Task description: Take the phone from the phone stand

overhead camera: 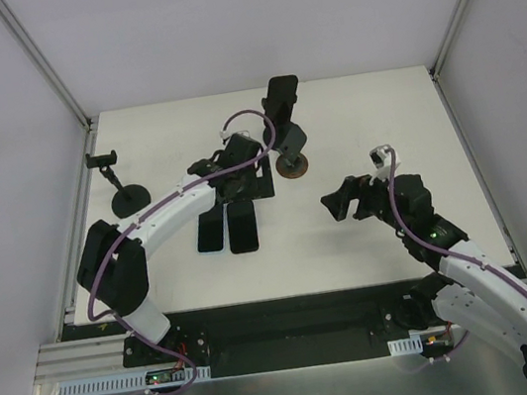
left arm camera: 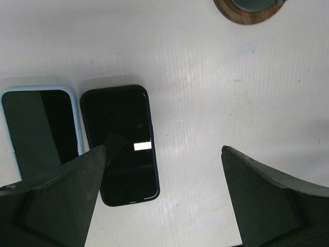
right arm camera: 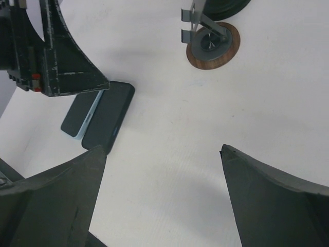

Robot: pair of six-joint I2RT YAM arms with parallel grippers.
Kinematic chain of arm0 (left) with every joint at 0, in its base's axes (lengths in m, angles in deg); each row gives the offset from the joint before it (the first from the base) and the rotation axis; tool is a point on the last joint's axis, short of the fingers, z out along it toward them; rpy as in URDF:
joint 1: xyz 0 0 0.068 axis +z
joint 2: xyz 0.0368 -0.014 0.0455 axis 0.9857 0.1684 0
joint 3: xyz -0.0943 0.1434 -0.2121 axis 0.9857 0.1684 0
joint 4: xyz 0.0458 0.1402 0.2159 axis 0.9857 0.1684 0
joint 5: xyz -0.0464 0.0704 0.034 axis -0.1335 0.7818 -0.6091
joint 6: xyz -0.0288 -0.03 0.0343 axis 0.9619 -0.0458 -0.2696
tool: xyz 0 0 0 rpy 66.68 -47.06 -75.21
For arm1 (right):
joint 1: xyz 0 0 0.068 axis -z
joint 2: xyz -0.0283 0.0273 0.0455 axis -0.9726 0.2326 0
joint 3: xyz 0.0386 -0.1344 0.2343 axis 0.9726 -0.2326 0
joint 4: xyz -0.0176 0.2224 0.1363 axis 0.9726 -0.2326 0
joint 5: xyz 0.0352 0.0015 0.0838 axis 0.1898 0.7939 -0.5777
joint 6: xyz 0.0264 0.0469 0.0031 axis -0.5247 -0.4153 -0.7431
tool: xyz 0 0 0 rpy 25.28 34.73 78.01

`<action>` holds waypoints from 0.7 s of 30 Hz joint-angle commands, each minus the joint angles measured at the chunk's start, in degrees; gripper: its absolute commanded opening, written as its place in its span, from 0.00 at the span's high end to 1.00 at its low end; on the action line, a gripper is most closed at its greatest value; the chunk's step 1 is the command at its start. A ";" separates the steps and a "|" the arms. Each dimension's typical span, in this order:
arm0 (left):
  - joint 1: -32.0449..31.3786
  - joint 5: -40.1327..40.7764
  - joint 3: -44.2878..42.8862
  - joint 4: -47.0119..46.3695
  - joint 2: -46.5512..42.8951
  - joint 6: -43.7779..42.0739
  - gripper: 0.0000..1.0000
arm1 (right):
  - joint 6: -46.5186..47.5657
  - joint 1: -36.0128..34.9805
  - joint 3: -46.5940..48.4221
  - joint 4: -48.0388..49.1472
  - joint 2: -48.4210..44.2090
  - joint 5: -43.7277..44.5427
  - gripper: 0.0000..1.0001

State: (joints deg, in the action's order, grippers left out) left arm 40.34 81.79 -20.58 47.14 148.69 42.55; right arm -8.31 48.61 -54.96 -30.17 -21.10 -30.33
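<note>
No phone stands in the phone stand point(overhead camera: 291, 139), which has a round wooden base point(overhead camera: 291, 166) at the back middle. The base also shows in the left wrist view point(left arm camera: 249, 11) and the right wrist view point(right arm camera: 213, 47). My left gripper point(overhead camera: 245, 175) is open and empty, just left of the stand; in its wrist view point(left arm camera: 163, 150) it hangs over the table. My right gripper point(overhead camera: 337, 206) is open and empty, to the front right of the stand, its jaws wide apart over the white surface point(right arm camera: 163, 149).
Two phones lie flat side by side in front of the left gripper: a black one point(overhead camera: 242, 227) point(left arm camera: 121, 145) point(right arm camera: 109, 117) and one in a light blue case point(overhead camera: 212, 232) point(left arm camera: 38, 128) point(right arm camera: 79, 117). A second, empty black stand point(overhead camera: 117, 184) is at the back left.
</note>
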 commanded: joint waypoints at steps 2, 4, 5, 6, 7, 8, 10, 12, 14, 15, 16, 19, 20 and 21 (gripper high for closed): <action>-3.53 -7.17 1.75 -1.16 2.31 -0.04 0.07 | 2.24 0.26 -0.79 -1.10 0.38 2.99 0.04; -4.94 -8.84 1.57 -1.52 4.15 -0.04 0.06 | 2.33 0.26 -0.79 -1.02 1.00 2.90 0.04; -5.90 -9.20 1.49 -1.52 4.77 -0.04 0.06 | 2.25 0.26 -0.79 -0.93 1.00 2.99 0.04; -6.17 -10.42 1.31 -1.52 5.39 0.14 0.07 | 2.33 0.26 -0.79 -0.84 1.09 2.90 0.04; -6.26 -11.30 1.31 -1.60 6.52 0.40 0.07 | 2.33 0.26 -0.97 -0.84 1.00 2.99 0.04; -6.27 -11.57 1.31 -1.60 7.06 0.75 0.07 | 2.33 0.17 -0.97 -0.84 0.91 3.16 0.04; -6.27 -13.67 1.40 -1.60 8.20 1.02 0.07 | 2.51 0.35 -1.14 -0.75 0.82 3.52 0.04; -6.27 -14.64 1.48 -1.52 8.91 1.19 0.06 | 2.60 0.35 -1.32 -0.75 0.91 3.78 0.04; -6.27 -16.05 1.75 -1.52 9.87 1.37 0.06 | 2.68 0.35 -1.32 -0.75 1.00 3.96 0.04; -6.27 -16.49 2.01 -1.52 10.14 1.37 0.07 | 2.60 0.35 -1.32 -0.66 1.09 3.96 0.04; -6.27 -16.93 2.10 -1.34 10.75 1.37 0.07 | 2.77 0.35 -1.32 -0.58 1.17 4.04 0.04; -6.27 -17.02 2.54 -0.81 11.54 1.28 0.07 | 2.68 0.35 -1.50 -0.40 1.35 4.22 0.04; -6.27 -16.50 2.80 -0.81 11.63 1.28 0.06 | 2.68 0.26 -1.41 -0.40 1.44 4.22 0.04; -6.27 -16.15 2.89 -0.55 11.81 1.19 0.07 | 2.68 0.35 -1.41 -0.40 1.44 4.22 0.04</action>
State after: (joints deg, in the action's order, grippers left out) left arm 33.89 66.55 -18.76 45.70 159.99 42.94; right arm -6.52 48.63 -56.11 -32.16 -19.85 -27.14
